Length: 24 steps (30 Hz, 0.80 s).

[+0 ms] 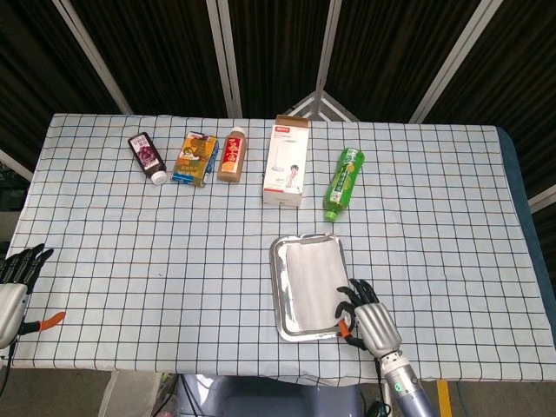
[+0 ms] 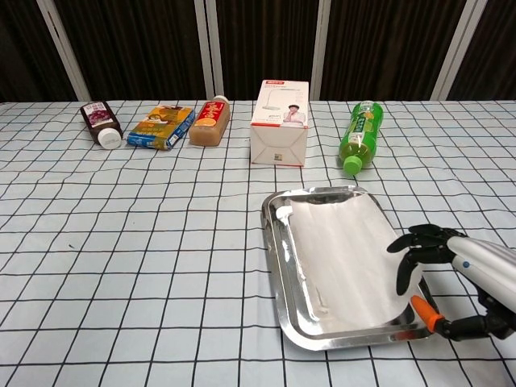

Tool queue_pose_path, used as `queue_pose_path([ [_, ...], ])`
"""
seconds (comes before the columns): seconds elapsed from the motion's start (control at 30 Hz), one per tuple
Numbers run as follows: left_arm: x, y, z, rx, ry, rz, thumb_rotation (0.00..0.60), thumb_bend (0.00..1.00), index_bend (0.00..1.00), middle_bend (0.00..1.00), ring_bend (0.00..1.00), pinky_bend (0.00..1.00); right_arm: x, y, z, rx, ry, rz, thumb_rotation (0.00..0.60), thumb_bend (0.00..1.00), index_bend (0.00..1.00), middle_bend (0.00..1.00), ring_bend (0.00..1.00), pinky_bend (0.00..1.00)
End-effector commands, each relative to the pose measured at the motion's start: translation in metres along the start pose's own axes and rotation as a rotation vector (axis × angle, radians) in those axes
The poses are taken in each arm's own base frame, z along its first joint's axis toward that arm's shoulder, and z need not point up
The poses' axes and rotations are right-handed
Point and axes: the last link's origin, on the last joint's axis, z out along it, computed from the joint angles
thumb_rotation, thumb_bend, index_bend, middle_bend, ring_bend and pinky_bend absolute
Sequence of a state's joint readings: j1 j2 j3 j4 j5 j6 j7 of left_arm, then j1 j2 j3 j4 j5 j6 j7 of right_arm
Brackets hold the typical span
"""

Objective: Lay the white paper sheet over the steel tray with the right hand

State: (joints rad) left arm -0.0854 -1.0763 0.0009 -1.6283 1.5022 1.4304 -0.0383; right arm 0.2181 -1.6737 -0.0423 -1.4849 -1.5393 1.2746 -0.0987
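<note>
The steel tray lies on the checked cloth near the table's front edge. The white paper sheet lies in it with its front right corner still curled up, and covers most of its floor. My right hand hovers at the tray's front right corner, fingers apart and curled down beside the sheet's right edge, holding nothing. My left hand hangs off the table's front left corner, empty, and shows only in the head view.
Along the back stand a dark bottle, a blue-yellow pack, a brown bottle, a white box and a green bottle lying on its side. The table's front edge runs just below the tray.
</note>
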Motion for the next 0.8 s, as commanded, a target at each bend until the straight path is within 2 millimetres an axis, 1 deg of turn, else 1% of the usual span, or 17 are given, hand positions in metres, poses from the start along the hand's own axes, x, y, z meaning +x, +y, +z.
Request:
queue_pose_path([
  [0.03,0.000,0.000,0.000,-0.001,-0.001,0.000,0.600,0.00,0.00,0.00,0.00,0.00,0.001,-0.001,-0.002,0.003,0.007,0.002,0.600,0.55,0.29,0.15,0.00,0.00],
  [0.17,0.000,0.001,0.000,-0.003,-0.002,0.000,0.600,0.00,0.00,0.00,0.00,0.00,0.003,-0.005,-0.003,0.015,0.020,0.002,0.600,0.51,0.20,0.11,0.00,0.00],
  [0.37,0.000,0.001,0.000,-0.003,-0.001,-0.002,0.600,0.00,0.00,0.00,0.00,0.00,0.007,-0.012,-0.005,0.039,0.039,0.004,0.600,0.50,0.17,0.10,0.00,0.00],
  [0.53,0.000,0.001,-0.001,-0.004,-0.001,-0.005,0.600,0.00,0.00,0.00,0.00,0.00,0.013,-0.011,-0.008,0.041,0.070,-0.005,0.600,0.52,0.11,0.07,0.00,0.00],
  [0.6,0.000,0.000,0.000,-0.004,-0.001,-0.005,0.600,0.00,0.00,0.00,0.00,0.00,0.017,-0.008,-0.008,0.026,0.078,-0.002,0.600,0.59,0.10,0.06,0.00,0.00],
  [0.67,0.000,0.000,0.000,-0.005,-0.003,-0.003,0.600,0.00,0.00,0.00,0.00,0.00,0.021,-0.006,-0.009,0.020,0.080,0.010,0.600,0.74,0.10,0.06,0.00,0.00],
  [0.8,0.000,0.001,0.000,-0.007,-0.005,0.000,0.600,0.00,0.00,0.00,0.00,0.00,0.028,-0.004,-0.010,0.045,0.064,-0.024,0.600,0.91,0.10,0.06,0.00,0.00],
])
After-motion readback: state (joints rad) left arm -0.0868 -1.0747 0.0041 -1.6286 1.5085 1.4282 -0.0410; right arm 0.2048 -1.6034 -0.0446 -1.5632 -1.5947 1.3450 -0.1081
